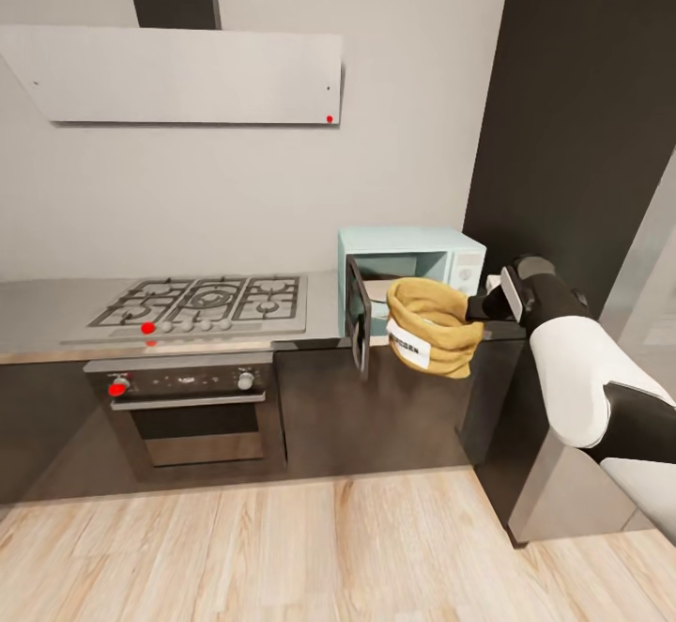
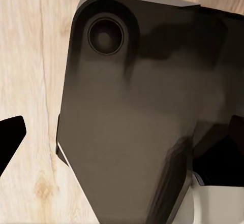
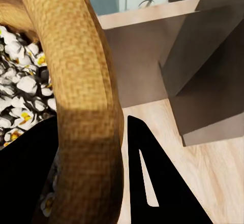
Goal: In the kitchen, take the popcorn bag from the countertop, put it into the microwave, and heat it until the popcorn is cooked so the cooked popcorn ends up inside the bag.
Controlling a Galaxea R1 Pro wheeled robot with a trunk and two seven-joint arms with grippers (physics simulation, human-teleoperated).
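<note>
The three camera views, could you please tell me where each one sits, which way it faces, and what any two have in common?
Head view: from the robot's head, looking forward and down at the countertop, open microwave and gas hob; the right arm holds the popcorn bag.
Left wrist view: on the left arm, facing down at wooden floor; a dark robot body part shows.
Right wrist view: on the right arm, along the right gripper pinching the bag's rim, popcorn inside.
Shared: head and right wrist views both show bag and microwave.

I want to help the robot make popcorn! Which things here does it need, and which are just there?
Needed:
- popcorn bag, held by the right gripper
- popcorn inside it
- microwave, door open
- countertop

Just there:
- gas hob
- built-in oven
- extractor hood
</note>
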